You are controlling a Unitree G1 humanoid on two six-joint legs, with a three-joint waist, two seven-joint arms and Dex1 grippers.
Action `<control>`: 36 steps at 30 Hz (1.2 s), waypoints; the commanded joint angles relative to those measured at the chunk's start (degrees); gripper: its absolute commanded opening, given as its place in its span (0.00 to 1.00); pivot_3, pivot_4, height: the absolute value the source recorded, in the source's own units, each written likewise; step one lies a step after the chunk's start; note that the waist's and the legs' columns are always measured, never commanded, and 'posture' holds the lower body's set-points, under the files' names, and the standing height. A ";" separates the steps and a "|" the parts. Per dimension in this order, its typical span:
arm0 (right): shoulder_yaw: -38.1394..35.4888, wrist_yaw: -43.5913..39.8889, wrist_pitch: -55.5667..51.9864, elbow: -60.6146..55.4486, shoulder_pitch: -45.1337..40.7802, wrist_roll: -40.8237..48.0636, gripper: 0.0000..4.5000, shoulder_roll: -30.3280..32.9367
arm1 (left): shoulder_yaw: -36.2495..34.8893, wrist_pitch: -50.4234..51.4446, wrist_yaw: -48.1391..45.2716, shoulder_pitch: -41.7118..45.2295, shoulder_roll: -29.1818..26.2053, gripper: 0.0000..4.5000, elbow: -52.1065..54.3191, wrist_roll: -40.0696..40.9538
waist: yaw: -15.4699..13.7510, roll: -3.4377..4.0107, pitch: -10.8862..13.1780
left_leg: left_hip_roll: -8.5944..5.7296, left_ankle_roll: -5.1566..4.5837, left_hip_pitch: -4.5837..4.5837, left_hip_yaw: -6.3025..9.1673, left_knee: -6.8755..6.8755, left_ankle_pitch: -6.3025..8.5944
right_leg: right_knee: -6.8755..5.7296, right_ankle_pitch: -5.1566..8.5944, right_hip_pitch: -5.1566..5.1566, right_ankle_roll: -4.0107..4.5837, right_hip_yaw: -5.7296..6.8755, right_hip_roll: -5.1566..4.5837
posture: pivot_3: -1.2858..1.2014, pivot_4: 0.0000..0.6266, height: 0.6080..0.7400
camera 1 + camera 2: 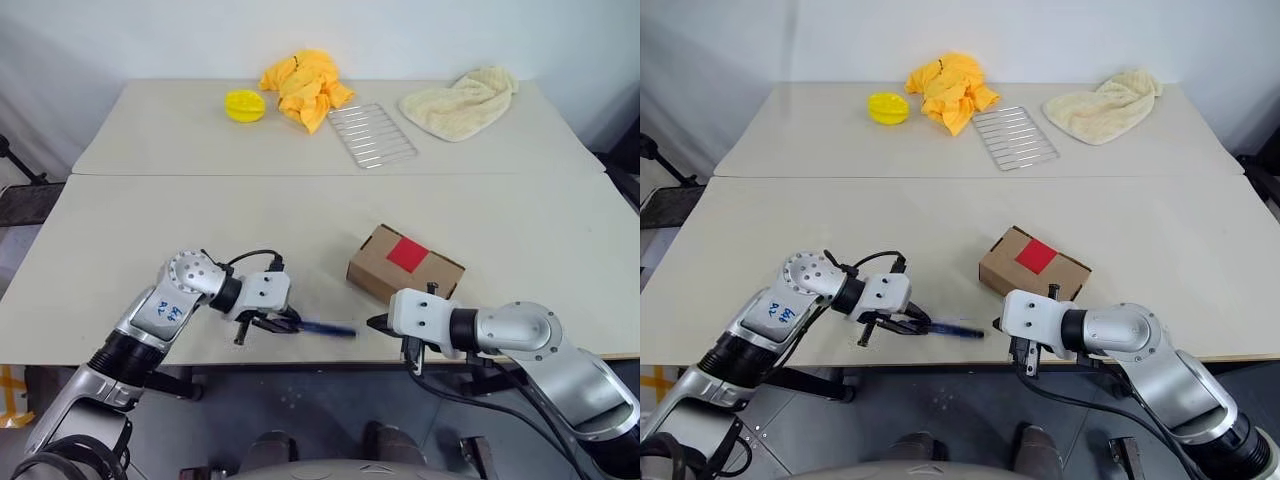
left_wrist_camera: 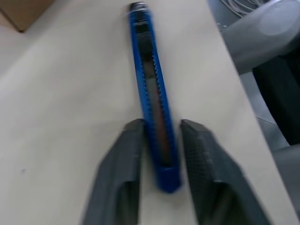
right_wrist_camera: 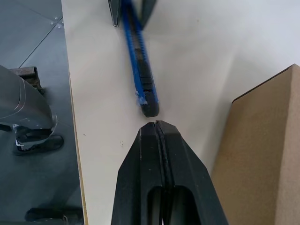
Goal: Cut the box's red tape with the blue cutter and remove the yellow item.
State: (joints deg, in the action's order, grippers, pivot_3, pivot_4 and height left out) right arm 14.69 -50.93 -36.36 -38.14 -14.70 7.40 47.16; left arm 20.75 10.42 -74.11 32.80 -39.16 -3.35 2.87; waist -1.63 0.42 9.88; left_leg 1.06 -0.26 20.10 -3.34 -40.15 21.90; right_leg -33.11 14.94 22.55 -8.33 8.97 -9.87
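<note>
Left gripper (image 1: 272, 323) sits low at the near table edge, its fingers (image 2: 123, 159) either side of the blade end of the blue cutter (image 1: 326, 327), narrow gaps visible on both sides, so straddling it, not clearly clamped yet; can't tell if pads touch. Cutter lies flat on the table (image 1: 200, 220), running from that gripper toward the right gripper, back end pointing rightward. Just past the cutter's back end the right gripper (image 1: 378, 323) hangs with fingers pressed together, holding nothing, close to that end but apart from it; reads as parked or ready to steady something. Behind and right of it the box (image 1: 405, 266) sits flaps closed, red tape (image 1: 407, 254) intact on top, so the yellow item must be inside, not visible. Box is near the right arm, probably so that arm can brace it during the cut. Far table: yellow disc (image 1: 245, 105), yellow cloth (image 1: 303, 85), wire rack (image 1: 372, 134), cream towel (image 1: 462, 102), all well away. Step in hand by my read: grasping the cutter; cutting not started.
</note>
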 commanded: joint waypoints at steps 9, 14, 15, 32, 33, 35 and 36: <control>-1.08 0.25 0.26 -1.02 -2.14 0.77 0.00 -0.15 | 4.39 -0.68 1.14 -2.21 0.40 0.12 -3.38 -5.53 | -0.04 0.04 -0.04 | 0.00 0.00 -0.01 0.01 -0.05 0.00 | -0.07 0.00 -0.02 0.00 -0.01 0.00 | 0.52 0.24 1.00; -0.07 0.38 0.13 -0.27 -3.91 1.18 0.00 -1.61 | 3.11 -1.92 4.45 -2.54 -0.37 0.12 -2.49 -7.63 | -0.13 0.06 -0.06 | 0.00 -0.02 -0.03 0.04 -0.13 -0.01 | -0.19 0.00 -0.02 0.01 -0.02 -0.02 | 0.52 0.24 1.00; 0.33 0.43 -0.24 -0.02 -4.55 1.57 0.00 -2.42 | 2.63 -2.01 5.10 -3.18 -0.90 0.12 -1.52 -7.88 | -0.08 0.06 -0.06 | 0.00 -0.02 -0.03 0.04 -0.15 -0.01 | -0.21 0.00 -0.02 0.01 -0.02 -0.02 | 0.52 0.24 1.00; 12.05 -4.05 3.20 8.65 -9.20 -0.73 0.00 -6.33 | 2.03 5.71 9.33 -12.57 -6.83 0.12 13.50 -8.98 | 0.97 0.23 -0.17 | 0.05 -0.02 -0.29 -0.09 0.01 -0.01 | -0.38 0.02 0.01 0.10 -0.17 -0.01 | 0.52 0.24 1.00; 12.45 -4.27 3.83 9.27 -9.33 -1.19 0.00 -6.28 | 1.99 5.99 9.40 -12.65 -6.86 0.12 13.71 -8.98 | 1.03 0.23 -0.17 | 0.05 -0.02 -0.30 -0.11 0.02 -0.01 | -0.38 0.02 0.01 0.10 -0.18 -0.01 | 0.52 0.24 1.00; 12.77 -4.55 4.61 9.98 -9.40 -1.78 0.00 -6.29 | 1.98 6.38 9.55 -12.70 -6.89 0.12 13.98 -8.96 | 1.17 0.23 -0.17 | 0.05 -0.02 -0.31 -0.13 0.04 -0.01 | -0.38 0.02 0.01 0.10 -0.19 -0.01 | 0.52 0.24 1.00; 12.86 -4.65 5.02 10.35 -9.43 -2.09 0.00 -6.38 | 1.99 6.50 9.56 -12.74 -6.95 0.12 14.13 -8.91 | 1.23 0.23 -0.17 | 0.05 -0.02 -0.31 -0.14 0.05 -0.01 | -0.37 0.02 0.01 0.10 -0.20 -0.01 | 0.52 0.24 1.00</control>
State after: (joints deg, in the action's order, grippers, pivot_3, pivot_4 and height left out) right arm 27.33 -55.09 -32.91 -27.29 -23.60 5.95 40.70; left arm 19.15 14.52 -63.55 23.44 -44.66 12.94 -2.56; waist -0.40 0.65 9.71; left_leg 1.11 -0.27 19.79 -3.49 -40.11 21.89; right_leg -33.49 14.97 22.56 -8.22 8.77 -9.87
